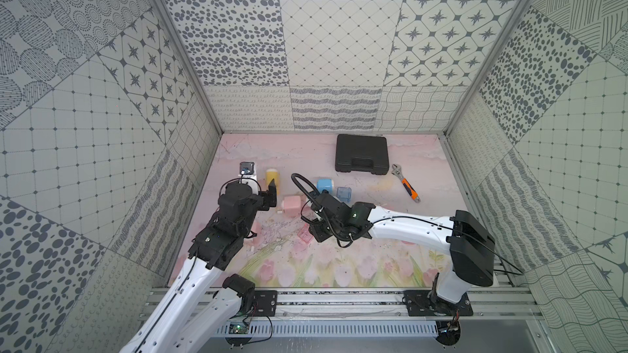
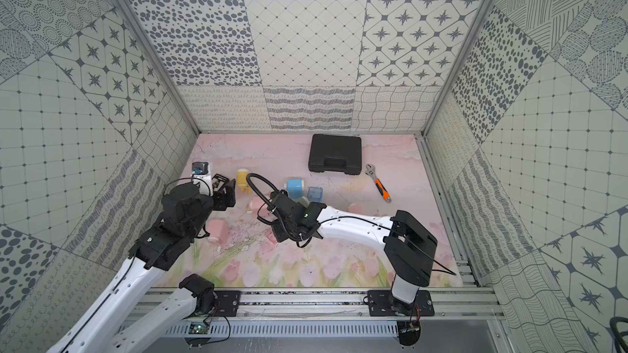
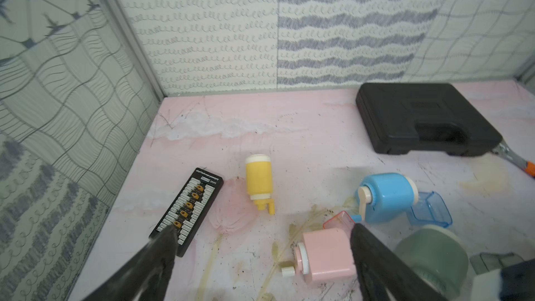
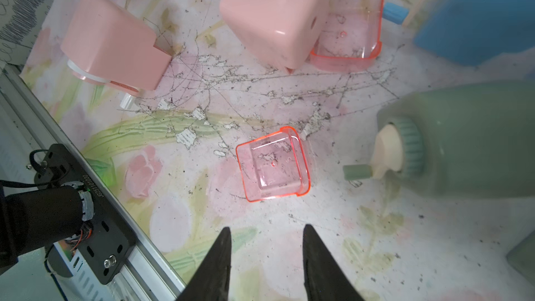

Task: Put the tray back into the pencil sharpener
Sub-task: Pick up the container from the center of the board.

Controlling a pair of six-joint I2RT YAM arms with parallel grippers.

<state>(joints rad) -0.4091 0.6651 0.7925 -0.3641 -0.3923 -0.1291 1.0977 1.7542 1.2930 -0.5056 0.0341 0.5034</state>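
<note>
While my right jaws hang over the flowered surface (image 4: 173, 212), not far from the front rail (image 1: 339, 302), they stand partly apart with nothing between them. Just ahead of them lies the clear red tray (image 4: 273, 163), open side up, alone on the surface and in no sharpener. Off to my left, near that rail, lies the nearer pink pencil sharpener (image 2: 217, 230), well apart from the tray. On the tray's other side a green pencil sharpener (image 4: 463, 140) lies with its crank handle pointing toward the tray, near it but not touching.

Farther out, my left jaws are spread wide and hold nothing. The farther pink pencil sharpener (image 3: 327, 256) shows between them, but well below them, and they do not touch it. A second red tray (image 4: 347, 24) sits just beside that sharpener, outside it.

Beyond come a blue pencil sharpener (image 3: 388, 198) with a clear blue tray (image 3: 431, 209) just beside it, a yellow pencil sharpener (image 3: 258, 183) on its side, and a black connector board (image 3: 191, 207) with yellow plugs. Farthest back, near the wall, lie a shut black case (image 3: 425, 120) and, beside it, an orange-handled adjustable wrench (image 1: 406, 185).
</note>
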